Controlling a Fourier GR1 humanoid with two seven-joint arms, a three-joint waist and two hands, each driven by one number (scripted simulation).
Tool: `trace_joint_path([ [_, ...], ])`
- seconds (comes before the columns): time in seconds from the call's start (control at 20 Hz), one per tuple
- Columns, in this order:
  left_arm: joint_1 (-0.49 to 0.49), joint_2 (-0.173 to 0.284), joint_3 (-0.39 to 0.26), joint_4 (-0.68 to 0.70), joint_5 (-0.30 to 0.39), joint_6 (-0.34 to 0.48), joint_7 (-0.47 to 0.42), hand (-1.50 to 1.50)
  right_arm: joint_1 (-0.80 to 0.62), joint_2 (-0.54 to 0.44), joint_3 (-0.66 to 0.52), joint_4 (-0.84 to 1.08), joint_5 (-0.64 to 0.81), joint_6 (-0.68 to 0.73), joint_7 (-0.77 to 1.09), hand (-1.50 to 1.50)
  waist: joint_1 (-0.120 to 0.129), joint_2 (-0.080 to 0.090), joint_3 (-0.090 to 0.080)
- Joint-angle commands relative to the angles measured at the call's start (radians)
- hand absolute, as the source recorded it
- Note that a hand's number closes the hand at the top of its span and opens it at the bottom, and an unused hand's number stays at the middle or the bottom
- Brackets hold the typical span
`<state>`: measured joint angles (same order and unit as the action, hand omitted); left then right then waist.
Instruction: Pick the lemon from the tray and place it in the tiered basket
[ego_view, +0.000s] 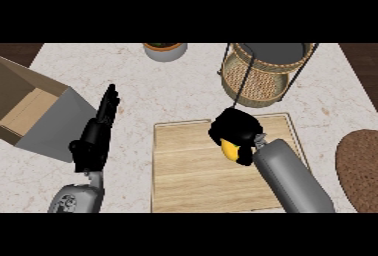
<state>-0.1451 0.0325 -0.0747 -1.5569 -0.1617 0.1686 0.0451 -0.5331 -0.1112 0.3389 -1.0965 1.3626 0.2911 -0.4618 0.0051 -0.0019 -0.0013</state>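
A: Where is the lemon (231, 151) just now?

B: In the right hand (235, 127), over the far right part of the wooden tray (184, 170). The black fingers are curled round its upper half, so only the lower yellow end shows beneath the palm. Whether it is clear of the tray or touching it, I cannot tell from this steep view.

A: And the other hand?

B: The left hand (103, 117) is at the worktop's left side, fingers straight and holding nothing, resting between the tray and the open cardboard box (37, 115) at the left edge.

A: How would you expect the lemon to handle?

B: I judge it light, firm and not fragile, so it should bear an ordinary clasp without bruising. The trouble is shape: it is rounded and smooth-skinned, likely to roll or slip out endwise if taken only by a tip. The hold across its broad middle, as the hand seems to have it, looks the safer one.

A: Where must it go?

B: The tiered basket (258, 75) stands near the worktop's far edge, just beyond the tray's far right corner. Its dark wire frame rises above the wicker bowl, so the lemon would need to pass between those uprights and be set low before release, or it may roll.
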Motion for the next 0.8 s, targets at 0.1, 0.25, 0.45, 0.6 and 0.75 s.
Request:
trace_joint_path([
  [0.1,0.013,0.016,0.019,-0.004,-0.001,0.002,-0.02,0.0,0.051,0.095,-0.026,-0.004,0.114,0.041,0.365,1.5,-0.015,-0.005,0.0],
  [0.25,0.025,-0.007,0.003,0.008,-0.007,0.014,-0.012,0.0,0.092,0.109,-0.078,0.024,0.162,0.08,0.619,1.5,-0.027,-0.007,-0.002],
  [0.45,0.008,-0.006,-0.003,0.041,-0.003,-0.005,-0.036,0.0,0.116,0.11,-0.016,-0.1,0.08,0.061,0.864,1.5,-0.005,-0.002,0.001],
  [0.6,0.003,0.019,0.004,-0.016,0.004,-0.024,0.016,0.0,0.101,0.111,0.033,-0.256,0.04,0.135,1.01,1.5,-0.005,-0.006,0.001],
  [0.75,0.074,0.023,0.02,-0.028,0.029,-0.033,-0.045,0.0,0.125,0.111,0.084,-0.401,0.036,0.173,1.113,1.5,-0.003,-0.005,0.001],
])
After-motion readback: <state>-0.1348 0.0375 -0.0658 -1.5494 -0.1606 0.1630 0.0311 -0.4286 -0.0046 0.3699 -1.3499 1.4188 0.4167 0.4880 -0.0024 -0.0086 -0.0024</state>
